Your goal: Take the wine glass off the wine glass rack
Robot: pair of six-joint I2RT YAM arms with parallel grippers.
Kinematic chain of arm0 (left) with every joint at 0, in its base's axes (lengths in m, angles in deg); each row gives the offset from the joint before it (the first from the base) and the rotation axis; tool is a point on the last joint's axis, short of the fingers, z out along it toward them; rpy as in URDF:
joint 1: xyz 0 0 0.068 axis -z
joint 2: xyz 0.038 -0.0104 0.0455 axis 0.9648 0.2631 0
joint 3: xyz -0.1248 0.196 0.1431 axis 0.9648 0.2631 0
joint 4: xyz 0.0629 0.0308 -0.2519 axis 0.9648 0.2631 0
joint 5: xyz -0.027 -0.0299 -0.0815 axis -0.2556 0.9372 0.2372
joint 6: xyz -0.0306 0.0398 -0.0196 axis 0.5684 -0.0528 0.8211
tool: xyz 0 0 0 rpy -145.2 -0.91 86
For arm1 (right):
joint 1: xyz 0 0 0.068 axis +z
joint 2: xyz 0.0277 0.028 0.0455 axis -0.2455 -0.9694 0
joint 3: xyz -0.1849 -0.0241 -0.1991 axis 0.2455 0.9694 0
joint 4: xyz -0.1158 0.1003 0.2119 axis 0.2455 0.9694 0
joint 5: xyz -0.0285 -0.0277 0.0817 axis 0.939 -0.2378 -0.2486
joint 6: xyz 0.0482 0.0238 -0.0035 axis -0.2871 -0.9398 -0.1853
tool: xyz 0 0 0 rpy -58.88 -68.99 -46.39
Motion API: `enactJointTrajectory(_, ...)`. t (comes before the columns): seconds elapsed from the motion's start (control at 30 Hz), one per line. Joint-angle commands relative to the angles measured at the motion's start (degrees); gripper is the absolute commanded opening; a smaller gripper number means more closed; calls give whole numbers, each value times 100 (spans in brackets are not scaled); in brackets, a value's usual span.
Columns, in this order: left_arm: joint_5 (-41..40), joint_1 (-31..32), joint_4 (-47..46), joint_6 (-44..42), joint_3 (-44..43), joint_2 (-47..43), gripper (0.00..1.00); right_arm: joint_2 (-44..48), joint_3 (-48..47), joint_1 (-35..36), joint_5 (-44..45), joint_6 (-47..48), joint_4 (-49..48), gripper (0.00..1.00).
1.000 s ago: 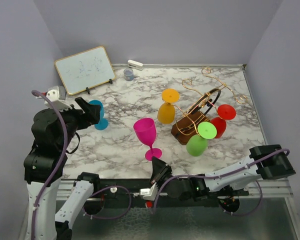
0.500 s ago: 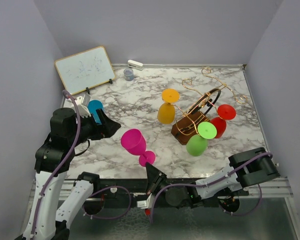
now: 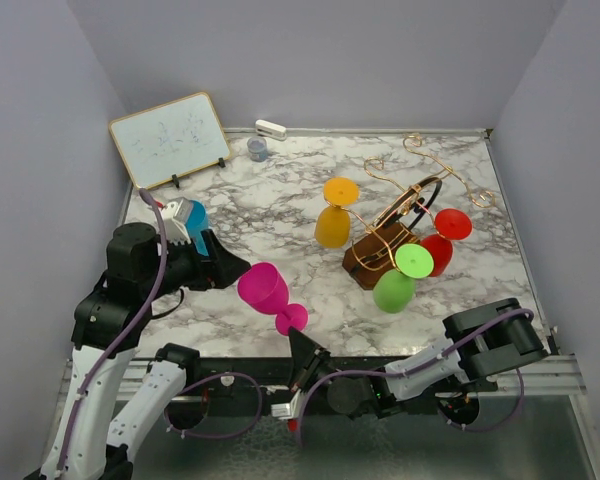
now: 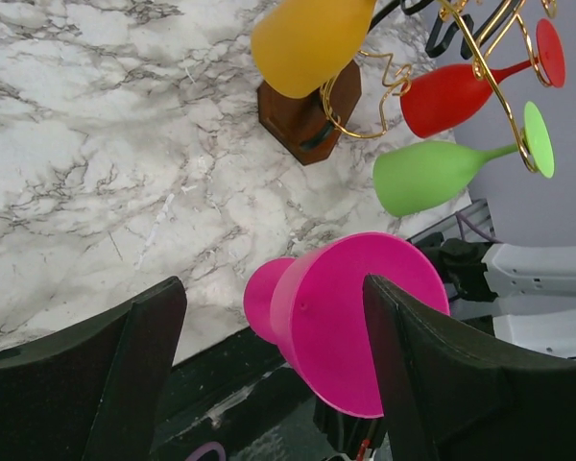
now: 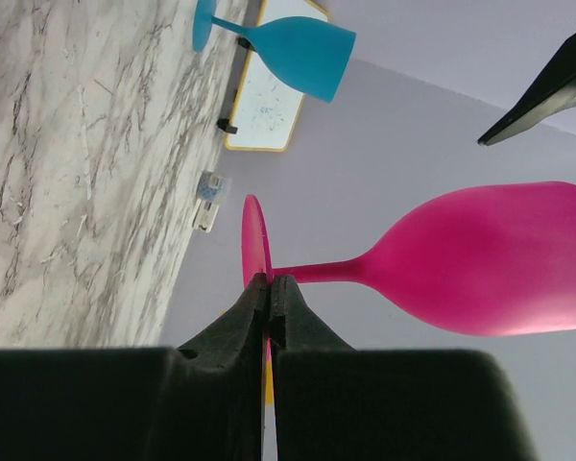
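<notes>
1. Top external view: the desk [image 3: 280, 200] is a white slab veined grey like marble, spreading out beyond both grippers. A whiteboard [image 3: 170, 138] in a pale wooden frame is propped far past the left gripper [image 4: 272, 293].
2. The wine glass rack [image 3: 372, 255] is copper-coloured wire bent into loops and curled spirals. It has a dark ring and a small brown wooden block as its base, and stands well off to the side of the right gripper [image 5: 270, 280].
3. An orange glass [image 3: 332, 225], a green glass [image 3: 393, 290] and a red glass [image 3: 438, 252] hang on the wire. They are smooth and matt, with flat disc feet.
4. The pink wine glass [image 3: 265, 290] is off the rack and well apart from it, tilted. Its long axis slants with the bowl end toward the left gripper and the foot toward the right gripper.
5. The left gripper is released, its black fingers spread wide. The left wrist view shows the pink foot and broad bowl between them, but contact with either finger cannot be told.
6. The right gripper is clenched. Only the right wrist view shows its tips pinching the thin rim of the pink foot, with the stem running sideways from them.
7. A blue glass [image 5: 298, 48] shows whole in the right wrist view, foot on the desk far beyond the tips. From above, the left arm hides most of it.
</notes>
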Motion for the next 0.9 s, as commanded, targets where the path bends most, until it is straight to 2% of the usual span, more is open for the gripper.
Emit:
enactJointTrajectory(0.0,246,87,83,-71,168,-129,76,-83,-173,42,119,68,-407,1)
enactJointTrajectory(0.27,393,194,41,-157,591,-237,68,-167,-230,37,62,131,-522,1)
enactJointTrajectory(0.4,384,211,32,-245,721,-216,56,-231,-257,40,53,109,-536,1)
enactJointTrajectory(0.53,356,223,31,-318,768,-191,32,-247,-267,36,88,21,-470,3)
enactJointTrajectory(0.57,303,224,48,-326,732,-186,19,-242,-270,37,106,-23,-427,4)
enactJointTrajectory(0.63,171,223,92,-338,679,-175,0,-215,-295,35,139,-129,-279,6)
enactJointTrajectory(0.77,-134,226,119,-388,515,-85,0,-154,-321,37,184,-431,138,14)
enactJointTrajectory(0.87,-452,230,85,-420,305,47,0,-153,-356,35,221,-708,479,25)
